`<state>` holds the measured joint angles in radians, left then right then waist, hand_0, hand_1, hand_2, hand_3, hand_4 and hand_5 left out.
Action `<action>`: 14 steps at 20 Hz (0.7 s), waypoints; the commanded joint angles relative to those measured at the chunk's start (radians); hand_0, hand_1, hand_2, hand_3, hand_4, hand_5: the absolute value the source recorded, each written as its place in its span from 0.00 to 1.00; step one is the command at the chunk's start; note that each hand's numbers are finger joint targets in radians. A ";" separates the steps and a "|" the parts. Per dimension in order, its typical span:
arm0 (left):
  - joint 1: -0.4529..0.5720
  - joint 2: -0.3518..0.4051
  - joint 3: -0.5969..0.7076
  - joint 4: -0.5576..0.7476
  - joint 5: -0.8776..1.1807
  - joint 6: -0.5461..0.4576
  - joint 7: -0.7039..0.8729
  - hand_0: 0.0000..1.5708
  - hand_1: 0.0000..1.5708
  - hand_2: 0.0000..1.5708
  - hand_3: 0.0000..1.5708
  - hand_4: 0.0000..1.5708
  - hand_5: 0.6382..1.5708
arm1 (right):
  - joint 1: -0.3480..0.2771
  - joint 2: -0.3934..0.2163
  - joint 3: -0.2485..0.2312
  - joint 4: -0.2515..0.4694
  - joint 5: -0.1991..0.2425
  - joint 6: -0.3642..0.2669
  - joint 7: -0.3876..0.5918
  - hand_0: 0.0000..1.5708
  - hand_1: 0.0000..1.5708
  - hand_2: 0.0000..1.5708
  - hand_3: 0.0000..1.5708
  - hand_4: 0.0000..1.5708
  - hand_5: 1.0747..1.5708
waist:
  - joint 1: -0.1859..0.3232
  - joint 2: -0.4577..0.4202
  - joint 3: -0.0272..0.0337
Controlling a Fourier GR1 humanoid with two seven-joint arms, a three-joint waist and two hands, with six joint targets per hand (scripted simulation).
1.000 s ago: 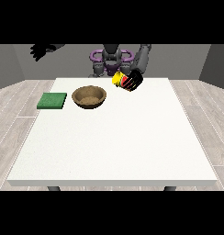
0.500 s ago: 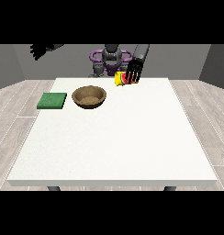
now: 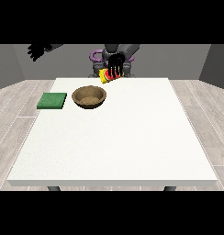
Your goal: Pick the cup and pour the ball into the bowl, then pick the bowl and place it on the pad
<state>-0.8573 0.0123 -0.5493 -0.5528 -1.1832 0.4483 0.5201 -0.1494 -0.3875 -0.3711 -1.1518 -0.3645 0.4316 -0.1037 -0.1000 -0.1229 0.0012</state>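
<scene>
Cup, a yellow and red one (image 3: 106, 76), is gripped by the black hand at the view's right (image 3: 115, 65), held tilted above the far edge of the white table (image 3: 114, 142), just past the brown wooden bowl (image 3: 89, 97); flat green square pad (image 3: 52, 100) sits left of the bowl; hand at the view's left (image 3: 36, 50) is raised off to the side, can't tell its fingers

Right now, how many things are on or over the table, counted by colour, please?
Green: 1, the pad
Brown: 1, the bowl
Yellow and red: 1, the cup, held above the table's far edge with black fingers round it
Total: 3
No ball can be made out.
</scene>
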 commanded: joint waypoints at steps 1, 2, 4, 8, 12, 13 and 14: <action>-0.040 -0.012 -0.097 -0.046 -0.077 -0.104 0.136 0.37 0.37 1.00 0.76 0.52 1.00 | -0.084 0.022 0.024 0.008 0.011 -0.035 0.016 0.00 0.00 0.00 0.00 0.42 0.98 | -0.014 0.029 -0.0007; -0.026 -0.012 -0.127 -0.080 -0.072 -0.157 0.150 0.29 0.29 1.00 0.77 0.48 1.00 | -0.035 0.030 0.043 0.018 0.029 0.000 -0.008 0.00 0.00 0.00 0.00 0.42 0.98 | -0.040 -0.001 -0.0005; -0.039 -0.012 -0.143 -0.098 -0.091 -0.225 0.127 0.17 0.17 0.83 0.87 0.43 1.00 | -0.023 0.044 0.031 0.045 0.028 -0.017 -0.020 0.00 0.00 0.00 0.00 0.42 0.98 | -0.009 -0.003 -0.0005; -0.071 -0.012 -0.202 -0.156 -0.080 -0.380 0.148 0.00 0.00 0.72 0.92 0.54 1.00 | -0.034 0.057 0.073 0.029 0.040 0.020 -0.020 0.00 0.00 0.00 0.00 0.43 0.98 | -0.091 0.002 -0.0007; -0.046 0.001 -0.142 -0.246 -0.082 -0.372 0.074 0.00 0.00 0.75 0.94 0.58 1.00 | -0.049 0.048 0.045 0.039 0.049 -0.052 0.005 0.00 0.00 0.00 0.00 0.45 1.00 | 0.018 0.006 -0.0013; -0.054 0.021 -0.117 -0.259 -0.078 -0.304 0.092 0.00 0.00 0.73 0.92 0.57 1.00 | -0.063 0.018 0.016 0.070 0.040 -0.045 -0.011 0.00 0.00 0.00 0.00 0.45 1.00 | 0.038 0.045 -0.0012; -0.002 0.048 -0.095 -0.270 -0.050 -0.220 0.080 0.00 0.00 0.76 0.91 0.48 0.99 | -0.070 0.052 0.029 0.043 0.031 -0.076 0.027 0.00 0.00 0.00 0.00 0.45 1.00 | 0.041 0.033 -0.0020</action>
<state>-0.8994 0.0206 -0.7007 -0.7738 -1.2578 0.1342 0.6288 -0.2079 -0.3478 -0.3320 -1.1062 -0.3225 0.3934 -0.1097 -0.1019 -0.1016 0.0002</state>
